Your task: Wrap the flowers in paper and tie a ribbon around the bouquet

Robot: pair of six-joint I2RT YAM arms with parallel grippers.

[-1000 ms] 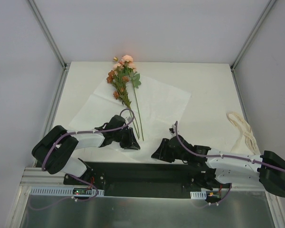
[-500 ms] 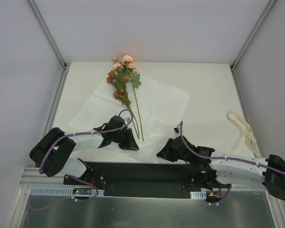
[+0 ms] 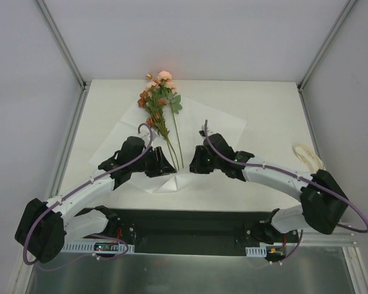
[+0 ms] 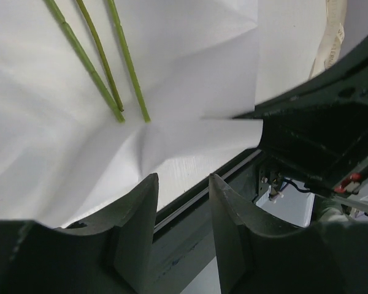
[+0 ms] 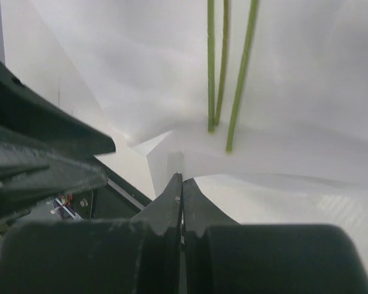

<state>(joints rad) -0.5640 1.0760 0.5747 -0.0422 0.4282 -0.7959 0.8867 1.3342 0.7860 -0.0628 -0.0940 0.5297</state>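
From above, the flowers point(image 3: 158, 105) lie on the paper point(image 3: 218, 128), stems pointing near, and the ribbon point(image 3: 313, 164) sits well apart at the right. The left gripper point(image 3: 167, 170) and right gripper point(image 3: 195, 164) flank the stem ends. In the left wrist view, its fingers point(image 4: 141, 214) stand apart, the paper's near edge just beyond. In the right wrist view, its fingers point(image 5: 172, 196) are pressed together, pinching a raised paper fold.

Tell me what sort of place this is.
Most likely a robot test cell: a white table boxed in by plain panels on metal posts, left arm and right arm bolted at its near edge, flowers laid on paper.
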